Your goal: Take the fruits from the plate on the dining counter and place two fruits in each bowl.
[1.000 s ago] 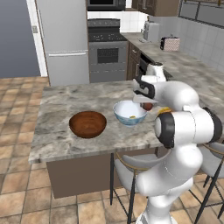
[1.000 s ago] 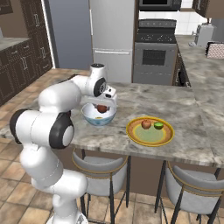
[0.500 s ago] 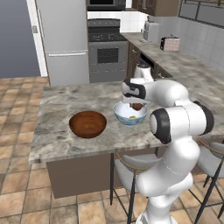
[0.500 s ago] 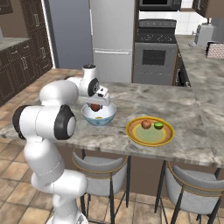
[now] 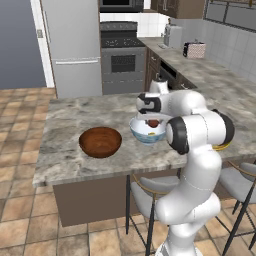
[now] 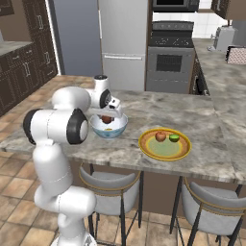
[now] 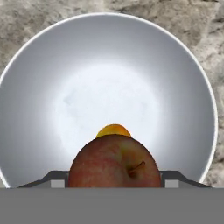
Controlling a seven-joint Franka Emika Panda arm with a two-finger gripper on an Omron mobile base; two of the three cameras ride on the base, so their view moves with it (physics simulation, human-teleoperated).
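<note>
1. A dark red apple [image 7: 114,162] is being gripped by the claw [image 6: 106,118].
2. It is being held over the white bowl [image 7: 39,87], above a yellow fruit [image 7: 113,130] lying inside.

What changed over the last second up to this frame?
The gripper, shut on the dark red fruit, shifted slightly over the white bowl, where a yellow fruit already lies. Nothing was let go. The brown bowl and the plate's two fruits stayed put.
</note>
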